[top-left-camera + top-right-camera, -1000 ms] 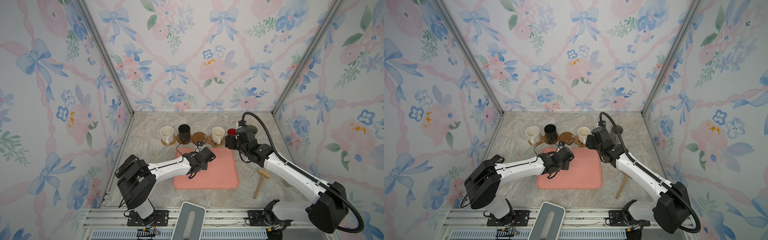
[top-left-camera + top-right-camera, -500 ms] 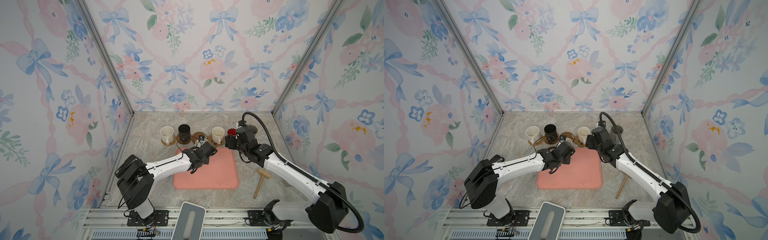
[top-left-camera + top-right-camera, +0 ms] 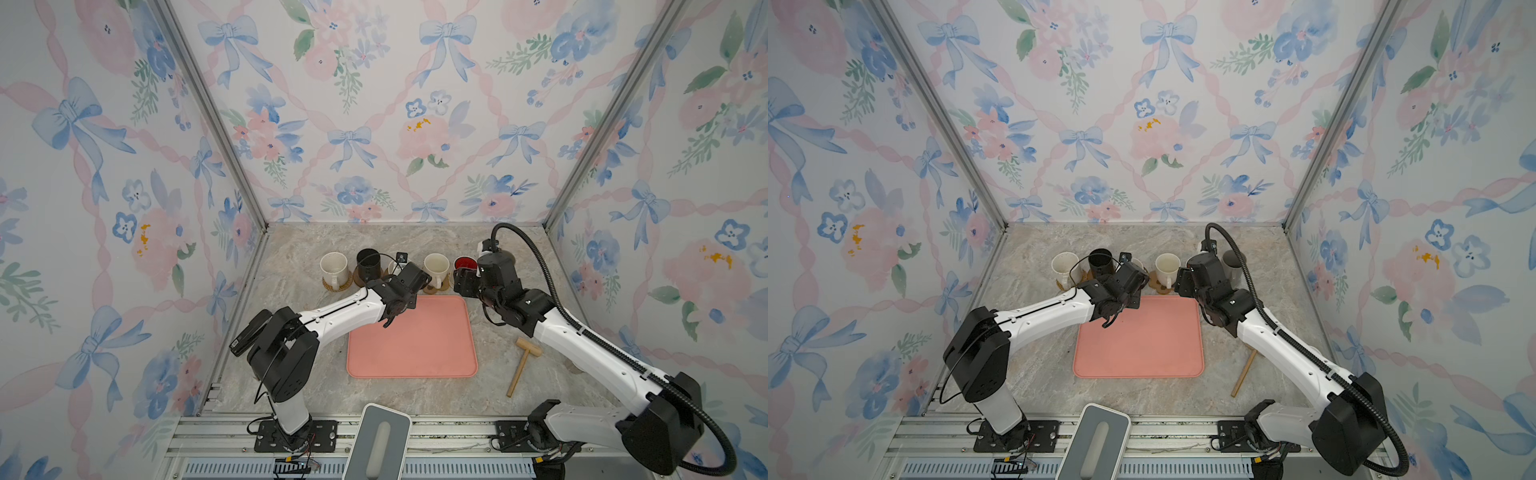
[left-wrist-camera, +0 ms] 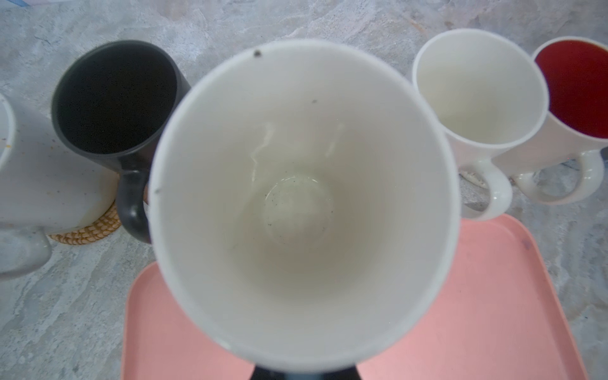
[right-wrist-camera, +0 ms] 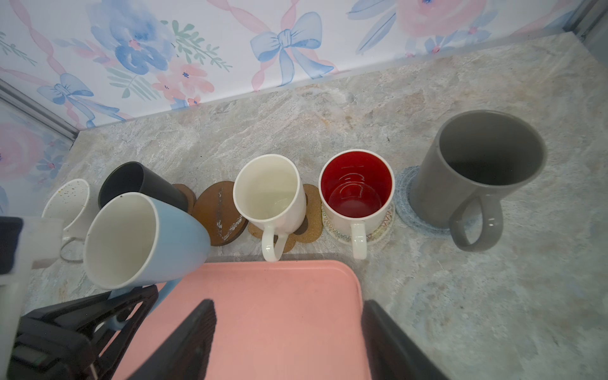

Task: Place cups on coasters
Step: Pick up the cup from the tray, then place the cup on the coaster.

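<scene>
Frame centre: white-lined mug [image 4: 296,197], mouth toward camera. Upper left: black mug [image 4: 112,98] beside rattan coaster [image 4: 92,232]. Upper right: cream mug [image 4: 477,98], red-lined mug [image 4: 575,92]. Bottom: pink tray [image 4: 493,296]

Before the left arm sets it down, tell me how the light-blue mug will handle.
The light-blue mug looks like glazed ceramic: probably rigid, heavy, and chippable against the black mug close by. The left gripper holds it by the handle alone, so it may swing or slip. It narrows toward its base, so it could tip if set down crooked.
</scene>
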### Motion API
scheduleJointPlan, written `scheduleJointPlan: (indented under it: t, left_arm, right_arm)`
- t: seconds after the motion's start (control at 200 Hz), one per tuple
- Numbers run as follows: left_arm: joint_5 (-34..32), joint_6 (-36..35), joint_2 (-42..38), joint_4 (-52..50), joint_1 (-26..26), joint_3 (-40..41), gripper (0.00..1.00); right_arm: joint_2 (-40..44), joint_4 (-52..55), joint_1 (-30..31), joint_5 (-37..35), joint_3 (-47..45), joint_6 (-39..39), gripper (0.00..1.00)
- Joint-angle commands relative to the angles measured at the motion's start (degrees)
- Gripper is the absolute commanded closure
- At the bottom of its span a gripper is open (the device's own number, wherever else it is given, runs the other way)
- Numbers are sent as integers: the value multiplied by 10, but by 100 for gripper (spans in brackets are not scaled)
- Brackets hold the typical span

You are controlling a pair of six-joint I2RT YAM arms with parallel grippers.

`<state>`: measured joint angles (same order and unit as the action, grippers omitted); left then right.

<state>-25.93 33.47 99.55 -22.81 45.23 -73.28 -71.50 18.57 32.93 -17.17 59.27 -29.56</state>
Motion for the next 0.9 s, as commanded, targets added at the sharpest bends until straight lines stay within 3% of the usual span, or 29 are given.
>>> scheduleJointPlan:
  t: [0.0,0.325,0.895]
  left_arm:
    - [-13,-24,5,35,-12,-27,100]
    - [36,-50,35,83,-47,-40,100]
    - [59,-66,90,95,-75,-77,100]
  right_arm:
    - [14,12,-7,-8,-10,6,27]
    - [27,23,-9,-12,-11,9,27]
    - [34,32,-11,-16,-12,12,27]
